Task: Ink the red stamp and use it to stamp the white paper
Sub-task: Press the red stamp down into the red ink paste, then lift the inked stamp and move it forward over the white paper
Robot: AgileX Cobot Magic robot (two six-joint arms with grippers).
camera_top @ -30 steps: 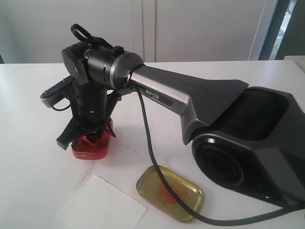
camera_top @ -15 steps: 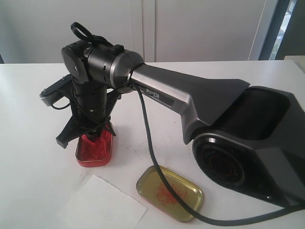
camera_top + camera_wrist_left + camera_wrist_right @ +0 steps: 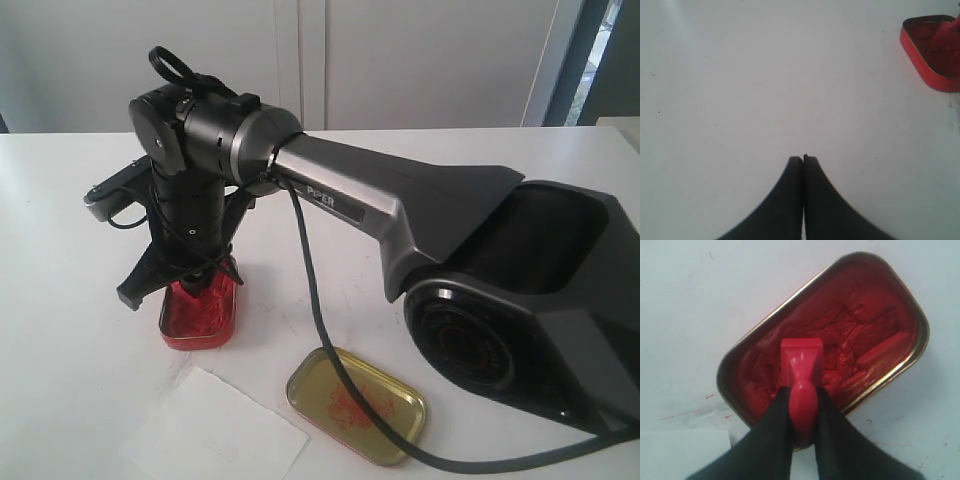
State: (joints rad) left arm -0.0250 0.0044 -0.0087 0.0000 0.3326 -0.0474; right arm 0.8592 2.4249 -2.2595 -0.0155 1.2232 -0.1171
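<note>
My right gripper (image 3: 802,392) is shut on the rounded handle of the red stamp (image 3: 801,357). The stamp's square base points down into the red tin of lumpy ink paste (image 3: 865,330); I cannot tell whether it touches the paste. In the exterior view the right gripper (image 3: 203,275) hangs over that tin (image 3: 200,318) at the left. The white paper (image 3: 215,432) lies flat near the front edge, and one corner of the paper (image 3: 680,455) shows beside the tin. My left gripper (image 3: 803,159) is shut on nothing above bare tabletop, with the tin (image 3: 932,55) off to one side.
A brass-coloured tin lid (image 3: 355,405) smeared with red lies right of the paper. The right arm's black cable (image 3: 315,330) hangs across the lid. The arm's large base (image 3: 520,300) fills the right side. Small red smudges mark the white table (image 3: 685,412) near the tin.
A second ago the tin was tipped up against the stamp, showing its outer wall. It now lies flat, open face up. The right arm has hardly moved.
</note>
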